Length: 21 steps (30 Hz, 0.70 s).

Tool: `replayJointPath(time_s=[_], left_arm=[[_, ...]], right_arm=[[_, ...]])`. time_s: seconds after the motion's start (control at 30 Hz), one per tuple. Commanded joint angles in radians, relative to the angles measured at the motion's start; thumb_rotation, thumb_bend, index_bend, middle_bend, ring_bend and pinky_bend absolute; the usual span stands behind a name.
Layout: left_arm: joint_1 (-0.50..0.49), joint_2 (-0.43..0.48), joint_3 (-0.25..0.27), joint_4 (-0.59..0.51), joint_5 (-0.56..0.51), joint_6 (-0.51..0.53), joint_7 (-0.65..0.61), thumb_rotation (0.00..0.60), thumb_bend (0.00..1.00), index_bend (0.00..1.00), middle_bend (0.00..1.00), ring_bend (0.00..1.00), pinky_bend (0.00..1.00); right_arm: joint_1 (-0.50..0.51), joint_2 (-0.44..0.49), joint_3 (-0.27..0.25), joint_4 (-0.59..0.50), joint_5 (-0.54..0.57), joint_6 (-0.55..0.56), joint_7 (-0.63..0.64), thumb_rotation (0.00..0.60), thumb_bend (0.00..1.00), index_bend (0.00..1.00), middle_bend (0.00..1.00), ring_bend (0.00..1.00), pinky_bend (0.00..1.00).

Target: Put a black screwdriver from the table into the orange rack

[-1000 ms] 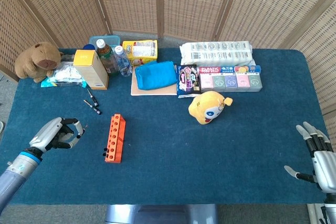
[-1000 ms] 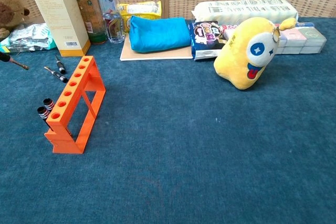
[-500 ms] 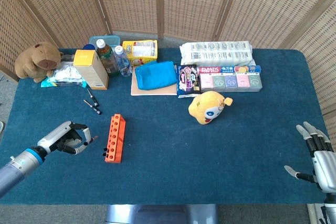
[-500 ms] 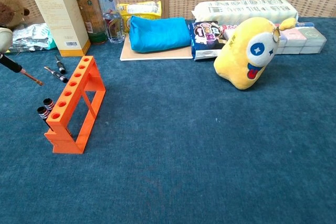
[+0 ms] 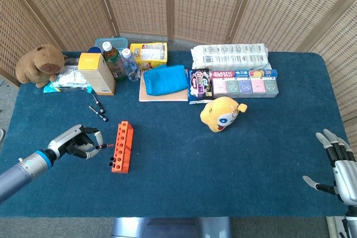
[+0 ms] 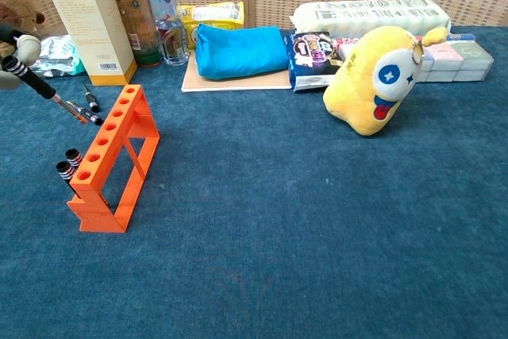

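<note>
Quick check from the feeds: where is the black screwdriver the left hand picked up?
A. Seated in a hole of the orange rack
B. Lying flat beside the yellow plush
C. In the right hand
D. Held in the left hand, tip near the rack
D: the left hand grips the black screwdriver, tip pointing toward the orange rack, not yet in a hole.

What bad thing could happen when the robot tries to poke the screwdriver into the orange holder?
The left hand holds the black screwdriver tilted, tip beside the orange rack, so it could miss a hole or push the light-looking rack over. Two loose screwdrivers lie close behind and might get knocked.
</note>
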Motion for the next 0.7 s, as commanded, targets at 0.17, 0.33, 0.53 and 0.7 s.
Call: replayJointPath(time_s=[0.17,0.33,0.53,0.7], left_arm=[[-0.039,0.005,0.032,0.012,0.002,-0.021,-0.076,0.6,0.39,0.58,1.0,1.0,1.0],[-0.062,0.041,0.057,-0.006,0.033,-0.032,-0.101,0.6,0.38,0.58,1.0,1.0,1.0],[-0.104,0.078,0.085,-0.029,0.046,-0.08,-0.107,0.6,0.38,0.58,1.0,1.0,1.0],[-0.14,0.097,0.105,-0.042,0.058,-0.113,-0.124,0.6,0.38,0.58,1.0,1.0,1.0]], right_arm=[[-0.001,0.001,0.0,0.0,-0.002,0.003,0.001,0.6,0.13,0.04,0.02,0.0,0.0],[0.0,0.0,0.0,0.0,-0.002,0.002,0.0,0.6,0.13,0.04,0.02,0.0,0.0],[-0.002,-0.001,-0.002,-0.001,-0.006,0.006,-0.003,0.6,0.13,0.04,0.02,0.0,0.0],[-0.002,-0.001,-0.002,0.0,-0.005,0.006,-0.004,0.6,0.13,0.04,0.02,0.0,0.0]])
